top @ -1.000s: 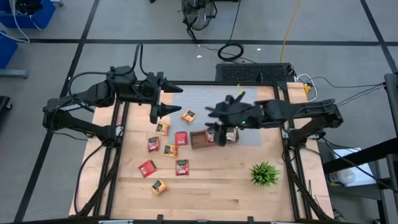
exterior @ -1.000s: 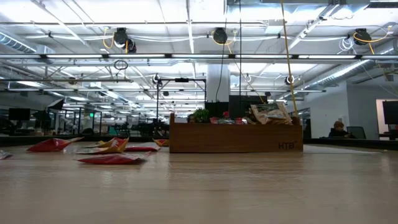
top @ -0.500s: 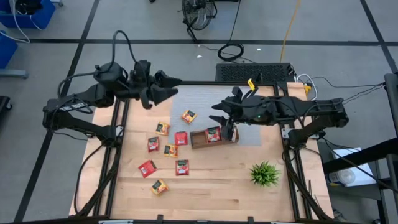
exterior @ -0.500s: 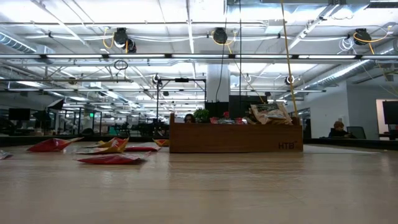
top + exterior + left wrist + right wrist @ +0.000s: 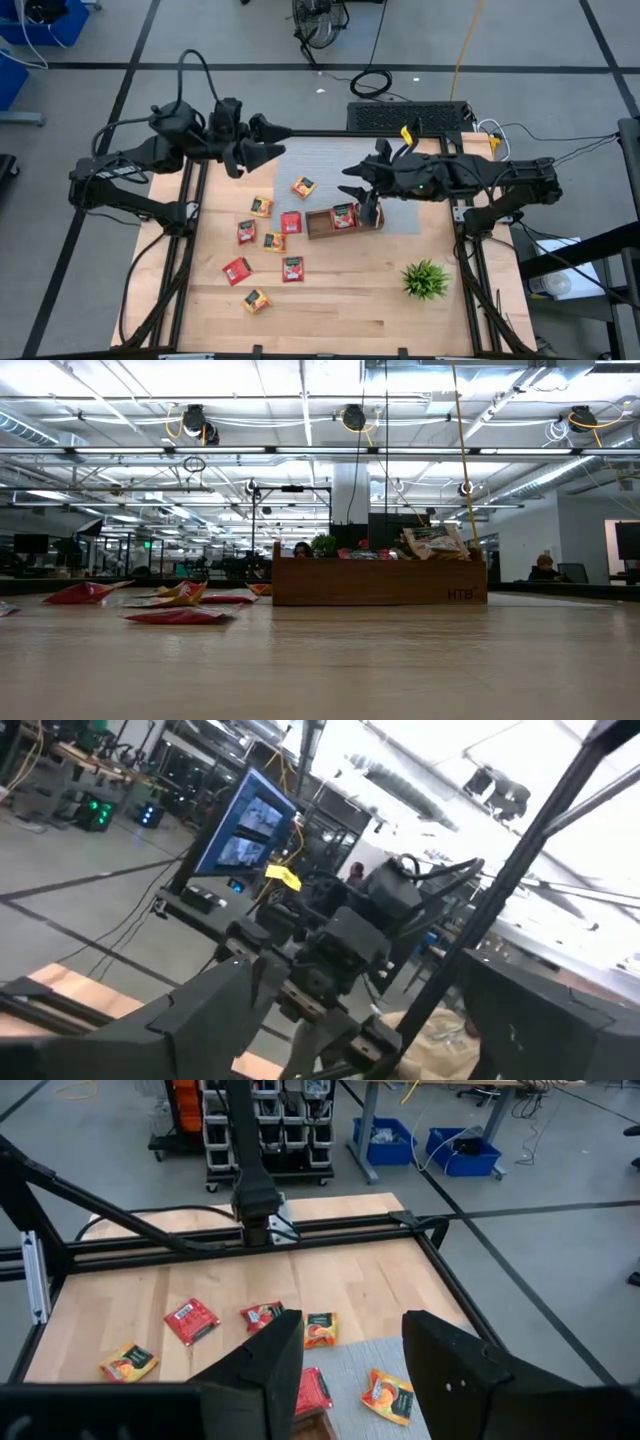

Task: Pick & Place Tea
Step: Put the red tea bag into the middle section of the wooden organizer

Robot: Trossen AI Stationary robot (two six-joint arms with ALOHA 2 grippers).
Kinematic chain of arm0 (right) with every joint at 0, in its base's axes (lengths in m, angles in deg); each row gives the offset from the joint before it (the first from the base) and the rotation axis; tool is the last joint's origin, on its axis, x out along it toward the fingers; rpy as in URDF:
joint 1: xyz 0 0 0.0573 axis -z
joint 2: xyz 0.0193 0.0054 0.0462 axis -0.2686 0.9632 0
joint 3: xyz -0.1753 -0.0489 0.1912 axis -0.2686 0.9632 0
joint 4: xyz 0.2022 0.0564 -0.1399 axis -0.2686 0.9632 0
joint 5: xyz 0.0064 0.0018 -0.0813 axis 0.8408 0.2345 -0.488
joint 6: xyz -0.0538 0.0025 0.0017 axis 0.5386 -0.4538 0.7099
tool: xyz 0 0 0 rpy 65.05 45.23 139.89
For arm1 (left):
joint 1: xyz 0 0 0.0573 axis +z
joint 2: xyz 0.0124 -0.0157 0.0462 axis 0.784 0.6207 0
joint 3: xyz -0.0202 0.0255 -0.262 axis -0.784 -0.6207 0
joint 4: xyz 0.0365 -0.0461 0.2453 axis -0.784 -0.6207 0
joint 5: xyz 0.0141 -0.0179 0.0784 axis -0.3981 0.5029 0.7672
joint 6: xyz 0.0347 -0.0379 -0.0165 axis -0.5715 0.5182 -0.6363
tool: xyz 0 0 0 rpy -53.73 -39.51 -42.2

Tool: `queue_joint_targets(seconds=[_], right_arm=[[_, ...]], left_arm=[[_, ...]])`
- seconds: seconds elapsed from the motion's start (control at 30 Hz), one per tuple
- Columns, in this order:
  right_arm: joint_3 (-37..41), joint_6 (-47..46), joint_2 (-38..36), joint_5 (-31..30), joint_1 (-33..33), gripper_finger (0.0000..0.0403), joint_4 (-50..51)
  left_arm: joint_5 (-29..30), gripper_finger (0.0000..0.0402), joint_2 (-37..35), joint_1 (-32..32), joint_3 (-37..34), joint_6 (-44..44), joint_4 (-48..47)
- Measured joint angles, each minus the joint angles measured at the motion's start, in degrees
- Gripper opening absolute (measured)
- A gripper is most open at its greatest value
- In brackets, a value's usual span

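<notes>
Seen from overhead, we find the right gripper (image 5: 368,212) poised at the right end of the wooden tray (image 5: 322,229), its fingers (image 5: 262,1370) spread with nothing between them. One red tea sachet (image 5: 343,215) lies in the tray just beside those fingers. The rest of the tea sachets (image 5: 271,240) lie scattered on the tabletop (image 5: 340,300) to the left of the tray and in front of it (we count eight loose, red and orange-yellow), the nearest being a red one (image 5: 291,222) just beside the tray's left end and an orange one (image 5: 303,186) behind it on the grey mat (image 5: 325,160). The left gripper (image 5: 262,153) hangs well apart from the tray, over the tabletop's far left corner, fingers (image 5: 205,1010) parted and empty. A spiky green plant (image 5: 426,279) stands to the right of the tray, toward the front edge.
</notes>
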Motion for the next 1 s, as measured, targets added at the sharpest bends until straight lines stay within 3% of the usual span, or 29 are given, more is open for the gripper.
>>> queue_joint_targets(seconds=[0.13, 0.23, 0.4, 0.57, 0.7, 1.0], right_arm=[[0.00, 0.12, 0.00, 0.11, -0.04, 0.0155, -0.01], [0.07, 0.08, -0.34, 0.09, -0.04, 0.0155, 0.07], [0.07, -0.23, -0.47, 0.07, -0.04, 0.0155, 0.02], [0.07, -0.27, -0.44, 0.04, -0.04, 0.0155, -0.03], [0.07, 0.07, -0.44, 0.06, -0.04, 0.0155, 0.03], [0.07, 0.29, -0.44, -0.03, -0.02, 0.0155, 0.60]], left_arm=[[-2.48, 0.0351, -0.01, -0.23, 0.21, -1.09, -4.16], [-4.07, 0.0351, 0.25, -1.43, 2.22, -6.14, -20.10], [1.60, 0.0351, 5.41, -5.02, 4.66, -11.96, -42.41], [2.85, 0.0351, 10.99, -7.06, 5.22, -15.01, -50.30], [8.53, 0.0351, 16.88, -8.77, 5.09, -19.13, -58.48], [13.51, 0.0351, 30.67, -12.58, 5.18, -30.60, -62.53]])
